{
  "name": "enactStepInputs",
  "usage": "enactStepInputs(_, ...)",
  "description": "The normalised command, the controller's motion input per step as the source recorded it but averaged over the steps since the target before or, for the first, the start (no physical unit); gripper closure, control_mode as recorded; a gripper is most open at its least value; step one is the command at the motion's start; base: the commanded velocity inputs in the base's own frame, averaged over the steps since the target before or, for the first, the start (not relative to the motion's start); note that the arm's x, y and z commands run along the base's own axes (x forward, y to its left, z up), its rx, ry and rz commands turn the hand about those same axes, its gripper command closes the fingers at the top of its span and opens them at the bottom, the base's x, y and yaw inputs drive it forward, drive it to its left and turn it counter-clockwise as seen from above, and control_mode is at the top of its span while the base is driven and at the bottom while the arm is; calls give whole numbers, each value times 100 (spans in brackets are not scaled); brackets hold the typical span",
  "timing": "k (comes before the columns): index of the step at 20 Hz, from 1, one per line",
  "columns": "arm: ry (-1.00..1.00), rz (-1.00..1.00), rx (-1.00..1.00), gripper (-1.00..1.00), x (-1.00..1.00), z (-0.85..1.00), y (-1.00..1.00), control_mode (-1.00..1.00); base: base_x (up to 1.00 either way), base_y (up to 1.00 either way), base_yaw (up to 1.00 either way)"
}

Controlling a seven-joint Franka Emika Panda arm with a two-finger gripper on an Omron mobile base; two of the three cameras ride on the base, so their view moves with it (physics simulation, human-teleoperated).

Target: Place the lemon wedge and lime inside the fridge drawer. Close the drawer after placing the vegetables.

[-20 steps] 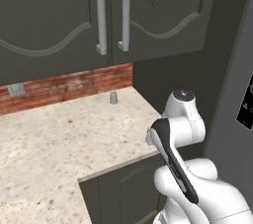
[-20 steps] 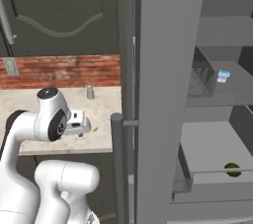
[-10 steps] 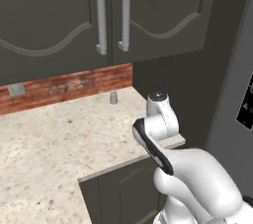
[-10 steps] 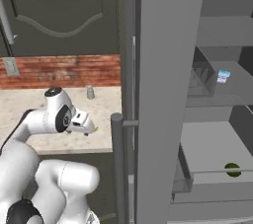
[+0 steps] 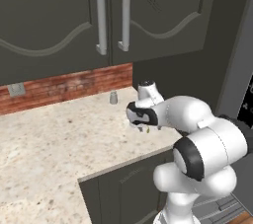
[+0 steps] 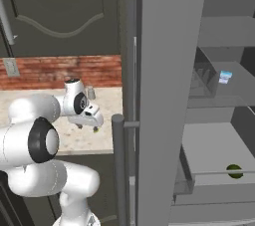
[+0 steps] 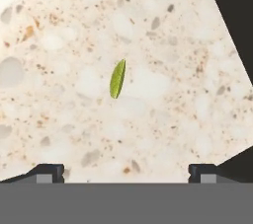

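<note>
Over the counter: gripper hangs above the lemon wedge, fingers spread wide, nothing held.
Lime: already lying in the open fridge drawer.
Left to do: pick up the wedge, carry it across, shut the drawer.

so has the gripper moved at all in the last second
Yes. In the left base view the gripper has swung left, away from the fridge side and out over the counter, ending above the lemon wedge, jaws open.
</note>
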Motion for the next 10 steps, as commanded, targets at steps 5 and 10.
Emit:
enactStepInputs(5, 0, 0, 3, -100, 13, -48, -7, -100, 0, 0, 0)
enactStepInputs(10, -1, -2, 1, -100, 3, -47, 0, -100, 0, 0, 0)
